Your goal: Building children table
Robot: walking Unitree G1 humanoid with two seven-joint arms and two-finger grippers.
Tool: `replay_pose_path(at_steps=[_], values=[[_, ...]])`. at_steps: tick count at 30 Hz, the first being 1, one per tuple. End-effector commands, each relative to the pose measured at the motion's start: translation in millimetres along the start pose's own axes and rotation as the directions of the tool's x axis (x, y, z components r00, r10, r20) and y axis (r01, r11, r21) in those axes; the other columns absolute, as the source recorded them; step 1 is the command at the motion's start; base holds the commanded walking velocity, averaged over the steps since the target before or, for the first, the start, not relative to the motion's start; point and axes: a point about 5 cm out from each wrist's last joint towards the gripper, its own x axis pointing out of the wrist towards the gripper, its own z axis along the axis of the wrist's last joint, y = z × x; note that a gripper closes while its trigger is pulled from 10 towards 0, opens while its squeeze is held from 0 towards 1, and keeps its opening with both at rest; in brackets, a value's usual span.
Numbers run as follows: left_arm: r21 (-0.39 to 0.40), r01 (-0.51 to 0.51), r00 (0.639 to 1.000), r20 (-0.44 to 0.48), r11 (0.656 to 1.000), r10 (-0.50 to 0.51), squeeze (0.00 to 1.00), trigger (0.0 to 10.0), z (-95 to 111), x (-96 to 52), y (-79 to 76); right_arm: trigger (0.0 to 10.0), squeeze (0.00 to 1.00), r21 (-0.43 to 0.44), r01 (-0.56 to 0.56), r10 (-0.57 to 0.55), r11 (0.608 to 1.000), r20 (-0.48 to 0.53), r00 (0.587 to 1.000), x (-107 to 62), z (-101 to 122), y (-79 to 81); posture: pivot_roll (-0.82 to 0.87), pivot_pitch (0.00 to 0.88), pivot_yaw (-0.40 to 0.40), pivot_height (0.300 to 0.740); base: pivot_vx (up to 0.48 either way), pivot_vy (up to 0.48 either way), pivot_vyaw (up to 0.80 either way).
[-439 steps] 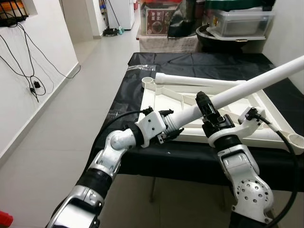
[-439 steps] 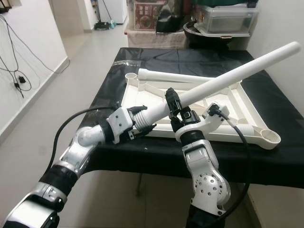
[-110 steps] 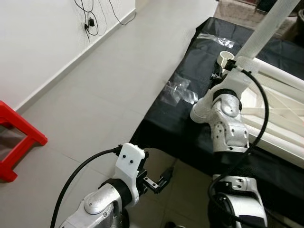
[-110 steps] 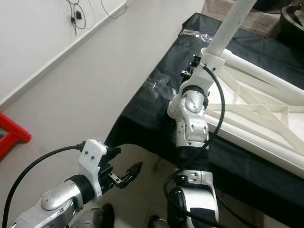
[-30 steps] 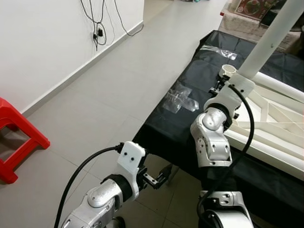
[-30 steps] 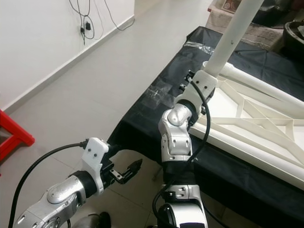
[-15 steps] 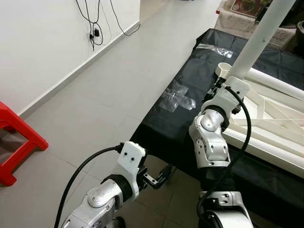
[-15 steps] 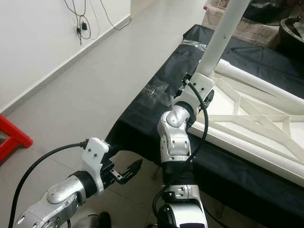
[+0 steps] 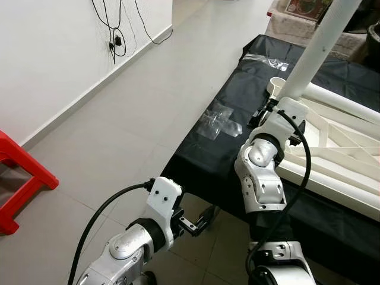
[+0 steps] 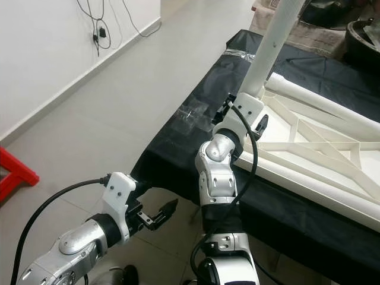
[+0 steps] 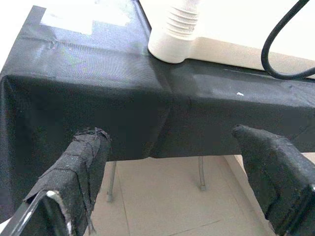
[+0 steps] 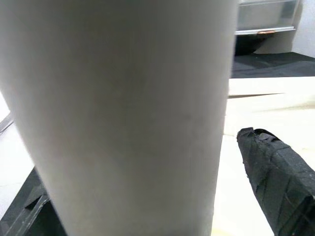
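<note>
The right gripper (image 9: 274, 110) is open around a white leg (image 9: 313, 52) upright over the near-left socket (image 9: 276, 86) of the tabletop (image 9: 350, 155) (upside down). The left gripper (image 9: 202, 222) hangs spread, low.

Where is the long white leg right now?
The leg stands nearly upright in the open right gripper, over the near left corner of the white tabletop on the black table.
</note>
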Motion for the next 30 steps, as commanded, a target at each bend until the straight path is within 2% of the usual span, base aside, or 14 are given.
replay_pose_path(at_steps=[1, 30], values=[[-0.01, 0.009, 1.0, -0.015, 1.0, -0.009, 0.0, 10.0, -4, 0.3, -0.8, 10.0, 0.0, 0.016, -0.002, 0.003, 1.0, -0.034, 0.999, -8.3, -10, -1.0, 0.18, 0.18, -0.073, 0.74, 0.0, 0.0, 0.0], [-0.016, 0.009, 1.0, -0.016, 1.0, -0.01, 0.0, 10.0, -6, 1.6, -0.3, 10.0, 0.0, 0.08, -0.186, 0.193, 0.979, -0.087, 0.977, -30.8, -12, -1.5, 0.17, 0.163, -0.071, 0.74, 0.0, 0.0, 0.0]])
